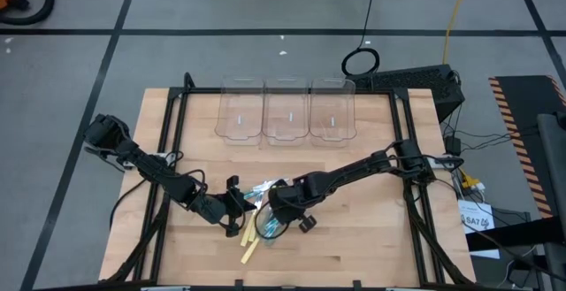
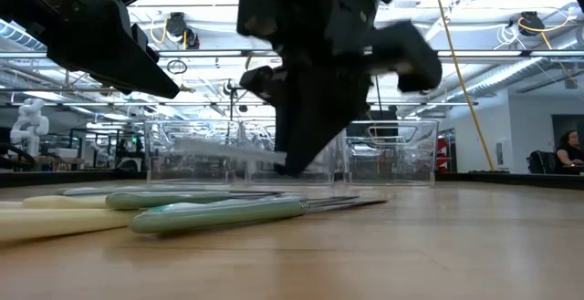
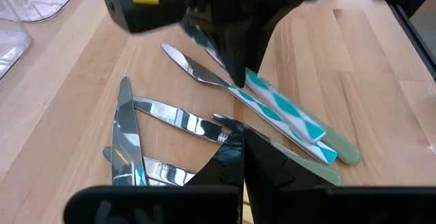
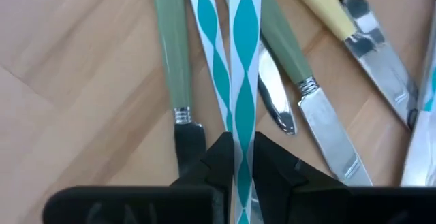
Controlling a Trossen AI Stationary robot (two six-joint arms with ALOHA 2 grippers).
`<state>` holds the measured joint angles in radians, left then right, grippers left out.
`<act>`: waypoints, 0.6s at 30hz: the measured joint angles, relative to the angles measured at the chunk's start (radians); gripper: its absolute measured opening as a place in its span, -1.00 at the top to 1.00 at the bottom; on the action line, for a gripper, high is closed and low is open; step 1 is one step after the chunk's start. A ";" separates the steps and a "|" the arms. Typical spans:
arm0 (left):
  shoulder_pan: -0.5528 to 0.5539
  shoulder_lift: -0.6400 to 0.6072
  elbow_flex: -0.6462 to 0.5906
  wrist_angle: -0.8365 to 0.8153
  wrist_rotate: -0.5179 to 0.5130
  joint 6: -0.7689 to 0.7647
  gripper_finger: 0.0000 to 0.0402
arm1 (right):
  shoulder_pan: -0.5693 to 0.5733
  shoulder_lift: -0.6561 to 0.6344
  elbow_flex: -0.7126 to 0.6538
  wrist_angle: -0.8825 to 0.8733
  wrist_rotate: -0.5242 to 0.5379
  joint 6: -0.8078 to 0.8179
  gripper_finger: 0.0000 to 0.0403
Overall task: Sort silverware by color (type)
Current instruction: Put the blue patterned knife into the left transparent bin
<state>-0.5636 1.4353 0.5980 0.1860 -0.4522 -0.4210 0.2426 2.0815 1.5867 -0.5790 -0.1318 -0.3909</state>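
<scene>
The silverware (image 1: 261, 225) lies in a loose pile on the wooden table's near middle: silvery knives (image 3: 126, 125), green handles (image 4: 170, 54), pale yellow handles (image 4: 320, 6) and teal-and-white patterned handles. My right gripper (image 4: 242, 149) stands over the pile, shut on one teal-and-white utensil (image 3: 279, 108). My left gripper (image 3: 242, 139) hovers just left of the pile with its fingers shut and nothing between them. In the low view, green (image 2: 219, 213) and yellow (image 2: 46, 222) handles lie flat on the table. My right gripper pinches the teal-and-white utensil between its two fingers on the handle (image 4: 242, 125), close to where it meets the silvery head (image 3: 187, 60). The fingers come from above, slanting down, and lie across it. The head end (image 2: 219, 150) is off the table; the handle's free end (image 3: 310, 129) lies over the green handles.
Three clear plastic bins (image 1: 285, 110) stand side by side at the table's far middle. A black frame (image 1: 172, 123) runs along the table's left and right sides. Bare wood (image 1: 371, 229) lies right of the pile.
</scene>
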 joint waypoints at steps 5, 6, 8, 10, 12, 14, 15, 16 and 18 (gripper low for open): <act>0.000 0.000 0.000 0.001 0.000 -0.009 0.97 | 0.037 -0.001 0.048 -0.107 0.003 0.098 0.83; 0.000 0.000 0.000 0.002 0.000 -0.011 0.97 | 0.048 -0.001 0.048 -0.113 0.006 0.116 0.83; 0.000 0.000 0.000 0.002 0.000 -0.022 0.97 | 0.073 -0.001 0.048 -0.124 0.034 0.147 0.83; 0.000 0.000 0.000 0.002 0.000 -0.041 0.97 | 0.102 -0.001 0.048 -0.141 0.090 0.179 0.83; 0.000 0.000 0.000 0.008 0.000 -0.063 0.97 | 0.132 -0.001 0.048 -0.150 0.152 0.208 0.83; 0.000 0.000 0.000 0.025 0.000 -0.080 0.97 | 0.162 -0.001 0.048 -0.147 0.219 0.237 0.83; 0.000 0.000 0.000 0.036 0.000 -0.084 0.97 | 0.176 -0.001 0.048 -0.144 0.253 0.250 0.83; 0.000 0.000 0.000 0.048 0.000 -0.087 0.97 | 0.191 -0.001 0.048 -0.144 0.297 0.262 0.83; 0.000 0.000 0.000 0.079 0.000 -0.086 0.97 | 0.223 -0.001 0.048 -0.149 0.394 0.297 0.83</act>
<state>-0.5634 1.4353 0.5980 0.2650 -0.4519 -0.5074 0.4656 2.0808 1.6352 -0.7280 0.2622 -0.0937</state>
